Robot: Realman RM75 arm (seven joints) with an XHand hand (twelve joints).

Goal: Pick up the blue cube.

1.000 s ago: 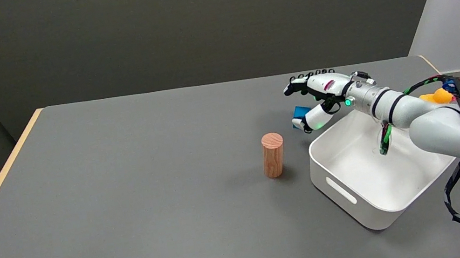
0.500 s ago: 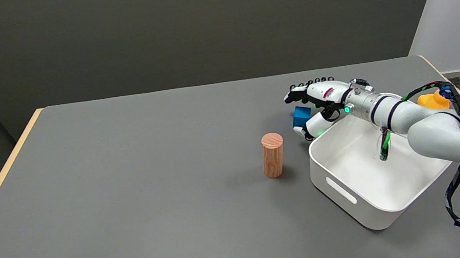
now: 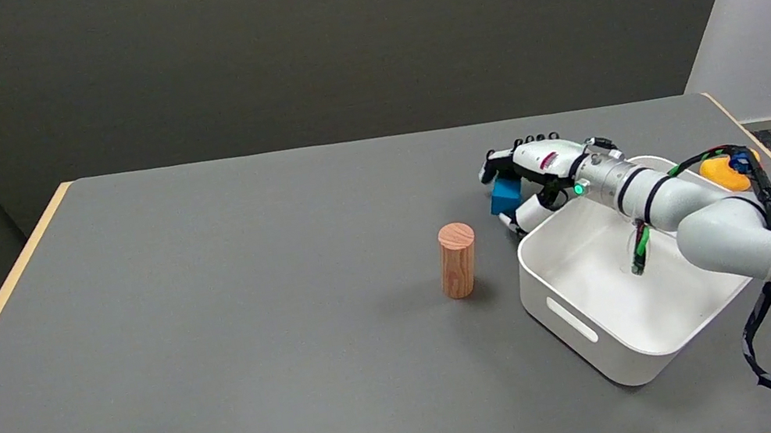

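The right hand [image 3: 536,178] is set around the cube [image 3: 505,195], fingers above it and thumb below; whether the cube is gripped cannot be told. A white bin [image 3: 620,354] lies under the forearm, a wooden cylinder [image 3: 457,260] well beyond the thumb.

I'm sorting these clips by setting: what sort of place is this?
Likely a robotics lab test bench: a grey table before plain dark partition panels, set with test props only, a blue cube, wooden cylinder, white bin and yellow toy.

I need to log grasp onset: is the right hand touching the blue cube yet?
Cannot tell. In the head view the right hand brackets the blue cube, fingers above, thumb below, but neither contact nor gap shows plainly.
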